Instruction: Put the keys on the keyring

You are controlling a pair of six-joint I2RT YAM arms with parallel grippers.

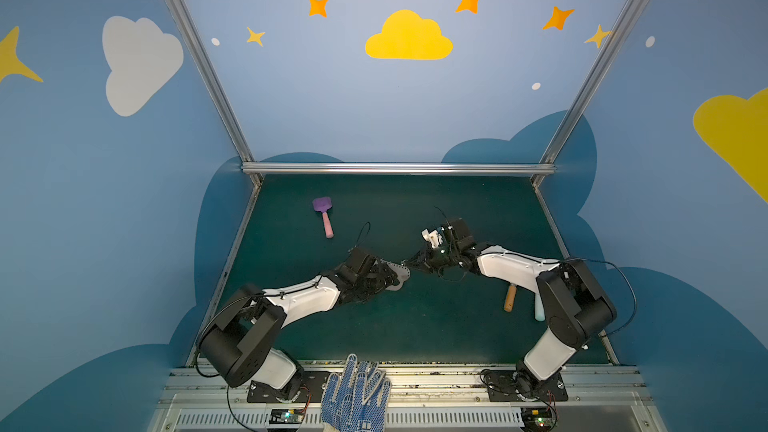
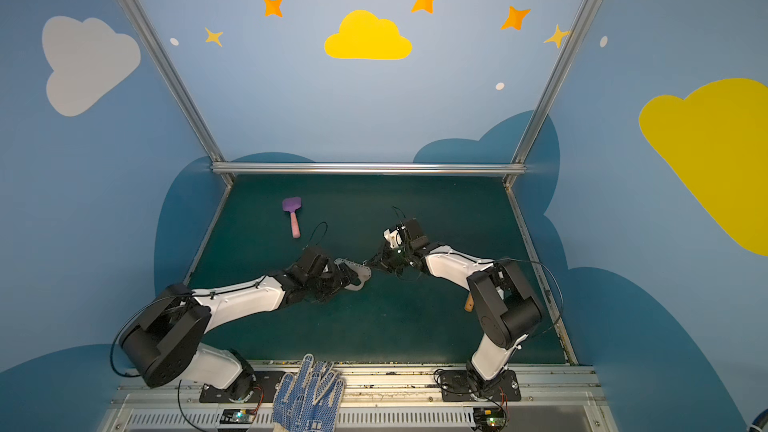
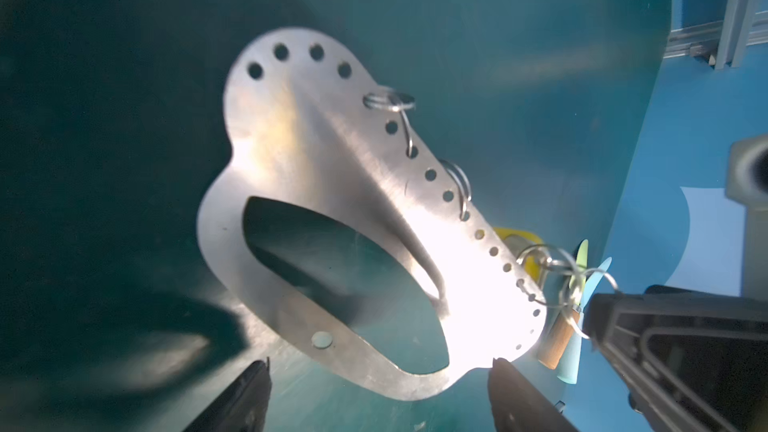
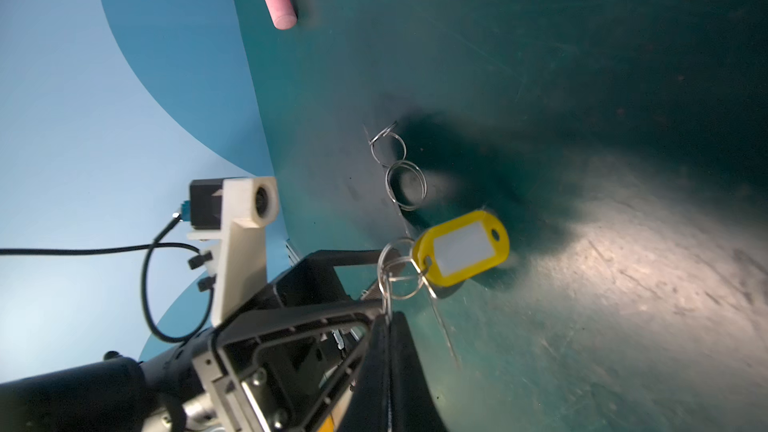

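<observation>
The keyring [image 3: 316, 168] is a flat grey metal plate with a long slot, edge holes and small rings. It lies tilted in front of my left gripper [image 3: 380, 361], whose jaws stand wide open on either side of its rim without touching it. In both top views the plate [image 1: 399, 274] [image 2: 359, 271] sits between the two gripper tips. My right gripper [image 4: 388, 317] is shut on a split ring of the keys [image 4: 395, 272], and their yellow tag [image 4: 461, 249] hangs beside the plate's holed edge. Whether that ring passes through a hole I cannot tell.
A purple spatula with a pink handle [image 1: 324, 216] lies at the back left of the green mat. A wooden-handled tool [image 1: 510, 297] and a pale blue one [image 1: 539, 311] lie under the right arm. Blue dotted gloves [image 1: 355, 396] hang over the front rail.
</observation>
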